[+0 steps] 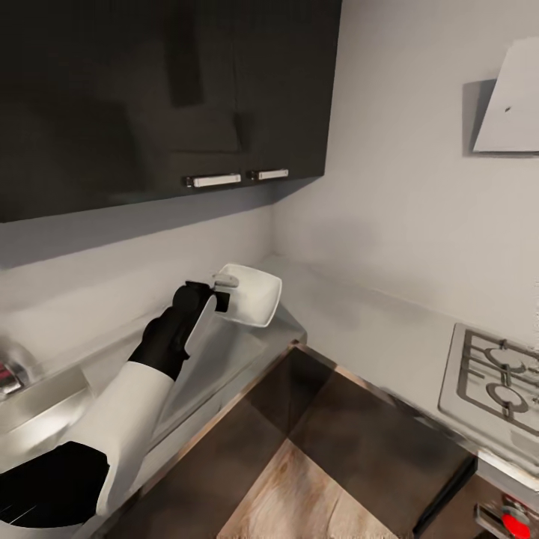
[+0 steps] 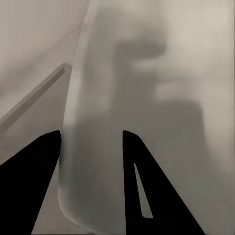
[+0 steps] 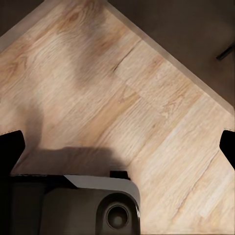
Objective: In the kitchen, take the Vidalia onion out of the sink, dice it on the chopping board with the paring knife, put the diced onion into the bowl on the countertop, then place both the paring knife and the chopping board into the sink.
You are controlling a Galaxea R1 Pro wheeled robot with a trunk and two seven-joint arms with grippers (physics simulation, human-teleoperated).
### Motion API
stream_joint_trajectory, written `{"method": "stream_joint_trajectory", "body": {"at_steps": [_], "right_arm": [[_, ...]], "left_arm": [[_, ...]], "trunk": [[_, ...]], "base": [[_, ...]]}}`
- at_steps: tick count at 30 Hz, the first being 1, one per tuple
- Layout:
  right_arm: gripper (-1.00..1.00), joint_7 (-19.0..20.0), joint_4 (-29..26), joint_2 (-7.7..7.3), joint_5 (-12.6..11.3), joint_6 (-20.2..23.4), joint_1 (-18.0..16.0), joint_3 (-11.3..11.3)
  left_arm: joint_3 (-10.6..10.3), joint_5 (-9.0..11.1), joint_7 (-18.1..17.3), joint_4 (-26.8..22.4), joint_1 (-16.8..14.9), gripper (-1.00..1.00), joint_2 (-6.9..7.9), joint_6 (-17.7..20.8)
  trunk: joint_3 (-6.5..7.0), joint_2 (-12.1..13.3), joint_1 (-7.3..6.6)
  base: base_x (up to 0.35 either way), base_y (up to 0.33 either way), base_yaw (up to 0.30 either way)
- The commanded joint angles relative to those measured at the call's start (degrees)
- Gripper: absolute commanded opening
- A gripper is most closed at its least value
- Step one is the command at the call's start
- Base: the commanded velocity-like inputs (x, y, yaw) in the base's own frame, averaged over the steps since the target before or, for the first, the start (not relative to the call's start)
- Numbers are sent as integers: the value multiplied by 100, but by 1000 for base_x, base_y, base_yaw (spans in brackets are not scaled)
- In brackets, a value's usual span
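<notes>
Since our left gripper (image 1: 222, 290) pinches the glossy white bowl (image 1: 251, 294) by its thin rim, we judge it rigid, light, slippery; right jaws spread wide.

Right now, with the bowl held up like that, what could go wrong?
1. The left gripper holds the bowl only by its rim, tilted, above the countertop; it could slip or swing in that pinch.
2. The bowl hangs near the counter's front edge, so a drop might roll it onto the floor.
3. Tilted this far, anything put inside would likely spill.
</notes>
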Motion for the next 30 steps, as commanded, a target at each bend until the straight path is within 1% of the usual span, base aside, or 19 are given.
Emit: {"method": "stream_joint_trajectory", "body": {"at_steps": [1,3,7,16,30], "right_arm": [[100,-34,3,3,60,-14,-5,-25],[100,-34,3,3,62,-14,-5,-25],[100,-34,3,3,62,-14,-5,-25],[100,-34,3,3,60,-14,-5,-25],[100,-34,3,3,59,-14,-5,-25]], "left_arm": [[-9,86,57,-28,-7,-100,4,18],[-9,136,56,-85,-8,-100,8,23],[-9,155,56,-117,-9,-100,10,62],[-9,160,56,-126,-9,-100,11,122],[-9,162,64,-165,-7,-100,11,124]], "trunk": [[-4,-13,1],[15,-13,1],[52,-13,1],[136,-13,1],[266,-13,1]], "base": [[-315,0,0],[-306,0,0],[-273,0,0],[-79,9,0],[-263,157,0]]}}
